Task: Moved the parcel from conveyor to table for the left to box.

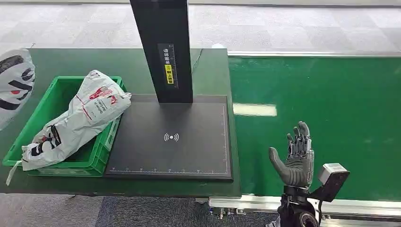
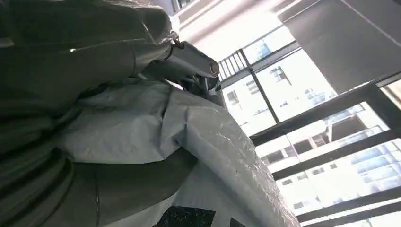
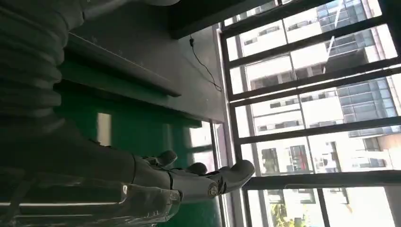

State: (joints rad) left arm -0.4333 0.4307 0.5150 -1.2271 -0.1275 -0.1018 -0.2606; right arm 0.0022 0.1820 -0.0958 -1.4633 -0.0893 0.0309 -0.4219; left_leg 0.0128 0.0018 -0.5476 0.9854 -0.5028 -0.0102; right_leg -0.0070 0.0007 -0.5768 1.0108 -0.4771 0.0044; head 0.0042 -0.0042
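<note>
Right hand: the right hand is raised over the near edge of the conveyor belt, palm turned left, thumb apart from the straight fingers, holding nothing; in its own wrist view the fingers also lie stretched out and bare.
Left hand: in the left wrist view the left hand presses against crinkled grey plastic film, one finger laid over the top of the fold; it grips that second parcel, whose printed end also shows at the far left edge of the head view.
Scanner plate: a black flat plate with a white wireless mark lies on the dark green table, between the crate and the belt.
Parcel: a grey poly-mailer parcel with red and black print lies in the green crate at the left of the table; its long axis runs on a slant, one end pointing near-left over the crate's near rim, the other raised far-right above the far rim.
Post: a black upright post with a yellow label stands on the far edge of the plate.
Floor: grey tiled floor lies beyond the table and belt.
</note>
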